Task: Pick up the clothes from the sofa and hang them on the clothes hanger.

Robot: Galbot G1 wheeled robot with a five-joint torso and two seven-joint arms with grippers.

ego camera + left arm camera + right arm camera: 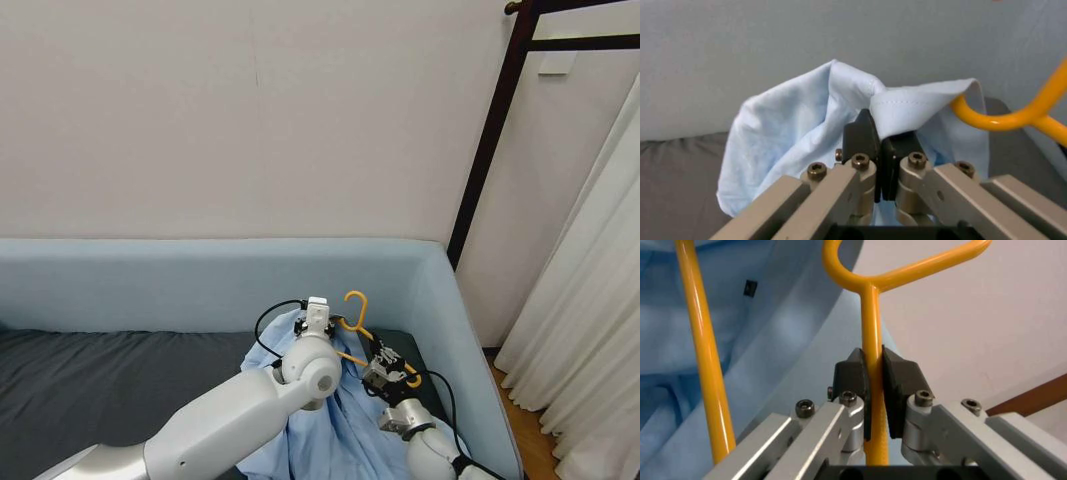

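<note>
A light blue shirt [345, 425] lies bunched at the right end of the sofa, on a yellow hanger [356, 312]. My left gripper [881, 139] is shut on a fold of the shirt [807, 120] near its collar, with the yellow hanger [1013, 112] curving just beside it. My right gripper [872, 371] is shut on the yellow hanger [870, 310], pinching the sloping arm below its hook. In the head view the left gripper [318, 318] sits at the top of the shirt and the right gripper [385, 368] is just right of it.
The sofa has a pale blue back and arm [440, 290] and a dark grey seat [110, 375]. A dark wooden clothes rack [495, 130] stands at the far right beside a white curtain [590, 330]. A plain wall rises behind.
</note>
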